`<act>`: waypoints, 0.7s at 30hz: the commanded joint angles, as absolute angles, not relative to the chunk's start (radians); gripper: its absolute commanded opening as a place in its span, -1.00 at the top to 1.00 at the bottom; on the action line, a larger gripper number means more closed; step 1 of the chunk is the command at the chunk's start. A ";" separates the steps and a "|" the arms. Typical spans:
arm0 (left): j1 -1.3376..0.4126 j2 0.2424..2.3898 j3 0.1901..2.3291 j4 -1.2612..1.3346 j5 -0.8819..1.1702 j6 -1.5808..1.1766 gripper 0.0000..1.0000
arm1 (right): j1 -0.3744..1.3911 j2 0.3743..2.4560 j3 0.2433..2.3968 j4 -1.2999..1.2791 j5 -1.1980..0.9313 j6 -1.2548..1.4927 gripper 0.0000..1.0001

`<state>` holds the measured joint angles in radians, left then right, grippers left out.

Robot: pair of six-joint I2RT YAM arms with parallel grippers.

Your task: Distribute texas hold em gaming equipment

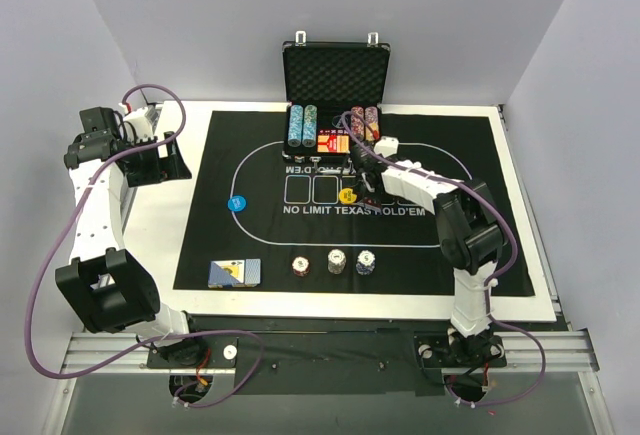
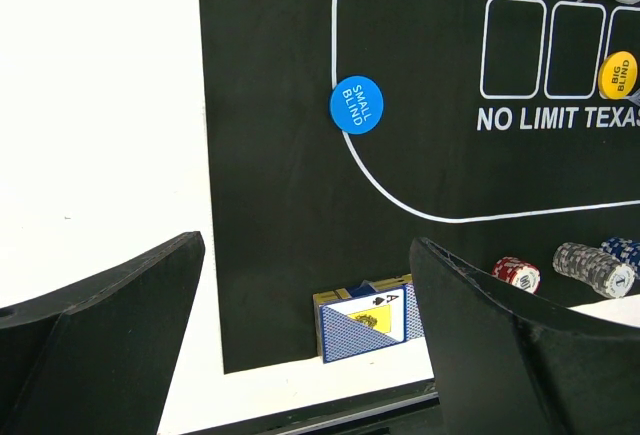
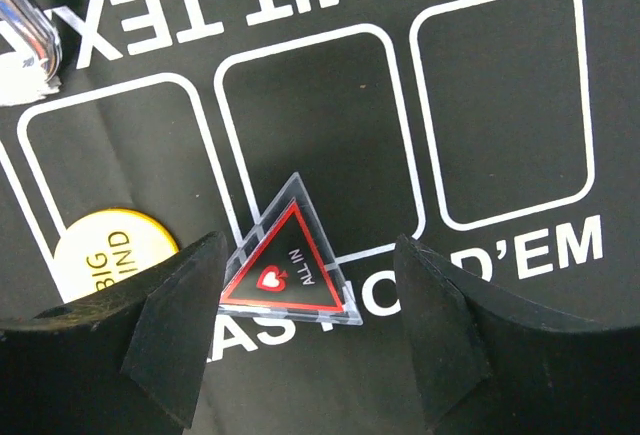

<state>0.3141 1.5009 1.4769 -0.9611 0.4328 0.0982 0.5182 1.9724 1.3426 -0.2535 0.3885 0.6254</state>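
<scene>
My right gripper (image 1: 366,186) is open over the middle of the black mat (image 1: 250,155). In the right wrist view the black-red triangular "ALL IN" marker (image 3: 290,260) lies on the mat between the open fingers of that gripper (image 3: 310,250), close to the left finger (image 3: 180,325). The yellow "BIG BLIND" disc (image 3: 105,250) lies just left of it and shows in the top view (image 1: 347,195). My left gripper (image 1: 165,160) is open and empty, off the mat's left edge. The card deck (image 1: 235,272), three small chip stacks (image 1: 336,261) and the blue "SMALL BLIND" disc (image 1: 236,203) rest on the mat.
The open black case (image 1: 335,75) with chip columns stands at the mat's far edge. The left wrist view shows the deck (image 2: 365,330), the blue disc (image 2: 356,104), the chip stacks (image 2: 590,267) and white table (image 2: 100,155) left of the mat.
</scene>
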 commanded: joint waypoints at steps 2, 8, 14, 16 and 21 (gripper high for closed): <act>0.321 1.462 1.509 -0.954 0.457 0.112 -0.91 | 0.499 1.962 1.327 -0.284 0.423 0.660 -0.23; 0.322 1.462 1.503 -0.954 0.459 0.112 -0.91 | 0.492 1.959 1.273 -0.259 0.394 0.669 -0.18; 0.321 1.450 1.505 -0.960 0.459 0.115 -0.91 | 0.494 1.942 1.273 -0.230 0.393 0.669 -0.24; 0.322 1.444 1.503 -0.962 0.453 0.121 -0.92 | 0.492 1.941 1.290 -0.235 0.393 0.669 -0.26; 0.322 1.436 1.494 -0.962 0.449 0.126 -0.91 | 0.494 1.982 1.359 -0.296 0.394 0.669 -0.24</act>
